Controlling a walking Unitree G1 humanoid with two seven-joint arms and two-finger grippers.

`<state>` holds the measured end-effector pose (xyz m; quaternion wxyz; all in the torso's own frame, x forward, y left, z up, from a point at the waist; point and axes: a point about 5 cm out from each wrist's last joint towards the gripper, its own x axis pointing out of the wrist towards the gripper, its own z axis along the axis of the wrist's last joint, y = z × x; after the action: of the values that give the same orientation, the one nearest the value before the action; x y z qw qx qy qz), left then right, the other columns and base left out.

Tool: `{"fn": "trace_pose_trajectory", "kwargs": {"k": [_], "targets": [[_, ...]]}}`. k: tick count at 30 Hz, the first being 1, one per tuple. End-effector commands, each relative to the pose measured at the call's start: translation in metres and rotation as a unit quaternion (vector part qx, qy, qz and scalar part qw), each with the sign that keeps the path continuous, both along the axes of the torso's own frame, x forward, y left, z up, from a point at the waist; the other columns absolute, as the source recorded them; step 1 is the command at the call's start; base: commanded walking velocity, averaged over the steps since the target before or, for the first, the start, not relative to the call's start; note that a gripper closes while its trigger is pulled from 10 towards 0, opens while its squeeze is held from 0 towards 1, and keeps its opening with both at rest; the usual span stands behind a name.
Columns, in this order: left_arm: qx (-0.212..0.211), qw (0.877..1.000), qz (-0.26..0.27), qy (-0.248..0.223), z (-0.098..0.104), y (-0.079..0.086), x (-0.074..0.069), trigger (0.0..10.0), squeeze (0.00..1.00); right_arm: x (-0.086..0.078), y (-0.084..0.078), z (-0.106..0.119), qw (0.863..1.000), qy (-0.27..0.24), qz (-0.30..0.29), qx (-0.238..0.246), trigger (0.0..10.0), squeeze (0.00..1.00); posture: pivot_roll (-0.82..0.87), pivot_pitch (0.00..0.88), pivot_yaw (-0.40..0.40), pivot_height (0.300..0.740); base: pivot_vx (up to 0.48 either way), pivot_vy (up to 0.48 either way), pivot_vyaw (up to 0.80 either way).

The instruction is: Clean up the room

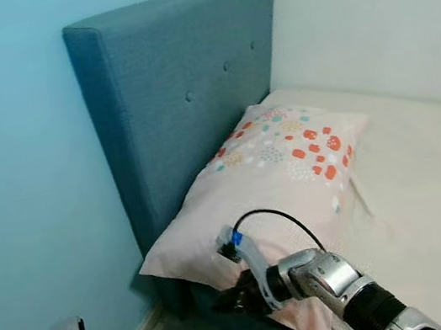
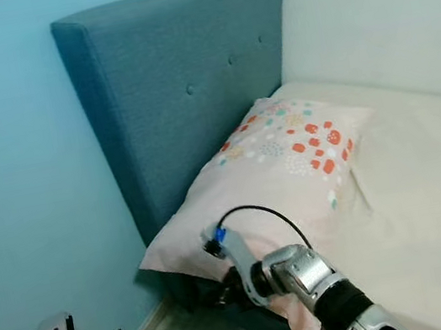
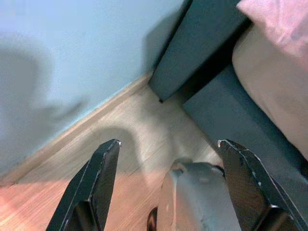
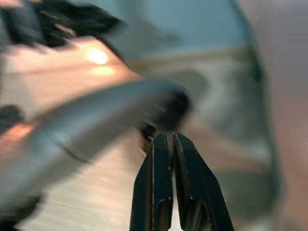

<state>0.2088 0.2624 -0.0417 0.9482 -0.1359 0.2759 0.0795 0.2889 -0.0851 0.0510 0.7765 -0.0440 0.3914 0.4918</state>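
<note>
One pillow [image 1: 275, 181] (patterned) on one bed [image 1: 433, 204]

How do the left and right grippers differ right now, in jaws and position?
Jaws: the left gripper is open, its two black fingers spread wide; the right gripper has its jaws pressed together.
Position: the left one hangs low over the wooden floor beside the blue wall; the right one sits at the near edge of the pillow on the bed.
Shared: long black fingers on silver arms.

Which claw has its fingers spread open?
The left claw, low over the wooden floor; the right claw by the pillow has its fingers pressed together.
</note>
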Motion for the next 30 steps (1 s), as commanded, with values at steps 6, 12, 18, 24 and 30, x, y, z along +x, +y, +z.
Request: {"fn": "trace_pose_trajectory", "kwargs": {"k": [6,12,18,24,30], "targets": [[0.005,1.0,-0.013,0.001,-0.002,0.001,-0.007,10.0,0.0,0.012,-0.034,-0.014,0.991,-0.048,-0.031,-0.122,10.0,0.0,0.04,0.009,-0.035,0.542,0.0,0.0,0.0],[0.006,1.0,-0.014,-0.003,-0.002,0.002,-0.008,10.0,0.0,0.034,-0.047,-0.006,0.979,-0.117,-0.106,-0.13,10.0,0.0,0.05,0.025,-0.04,0.542,0.0,0.0,0.0],[0.008,1.0,-0.017,-0.006,-0.002,0.003,-0.012,10.0,0.0,0.053,-0.066,0.008,0.959,-0.171,-0.179,-0.139,10.0,0.0,0.06,0.038,-0.039,0.542,0.0,0.0,0.0],[0.01,1.0,-0.018,-0.011,-0.001,0.005,-0.014,10.0,0.0,0.066,-0.082,0.021,0.931,-0.243,-0.228,-0.147,10.0,0.0,0.07,0.053,-0.046,0.542,0.0,0.0,0.0],[0.012,0.999,-0.02,-0.027,0.003,0.006,-0.009,10.0,0.0,0.068,-0.111,0.022,0.896,-0.259,-0.31,-0.185,10.0,0.0,0.1,0.064,-0.056,0.542,0.0,0.0,0.0]]}}
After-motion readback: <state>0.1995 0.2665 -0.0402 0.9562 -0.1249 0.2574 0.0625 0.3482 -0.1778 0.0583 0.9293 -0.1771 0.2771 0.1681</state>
